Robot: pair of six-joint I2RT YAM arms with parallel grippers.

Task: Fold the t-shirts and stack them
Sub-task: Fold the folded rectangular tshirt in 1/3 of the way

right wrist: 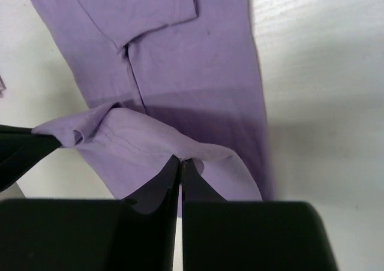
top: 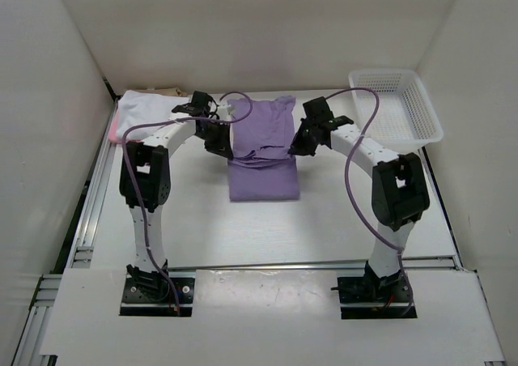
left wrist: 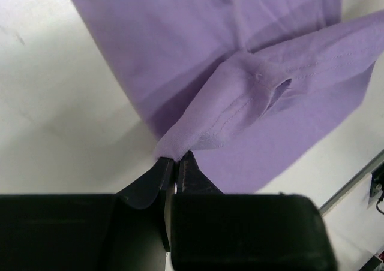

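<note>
The lavender purple t-shirt (top: 263, 151) lies on the table between the two arms, its near hem lifted and folded back toward the collar. My left gripper (top: 220, 146) is shut on the hem's left corner (left wrist: 174, 145). Across from it, my right gripper (top: 296, 149) is shut on the right corner (right wrist: 192, 154). The raised hem sags between them above the flat part of the shirt (right wrist: 180, 55). At the back left lie a white shirt (top: 146, 107), a pink one (top: 115, 125) showing under its left edge, and a tan-beige one (top: 166, 89) behind.
A white plastic mesh basket (top: 395, 107) stands at the back right. White walls enclose the table on three sides. A metal rail (top: 89, 212) runs along the left edge. Purple cables loop over both arms.
</note>
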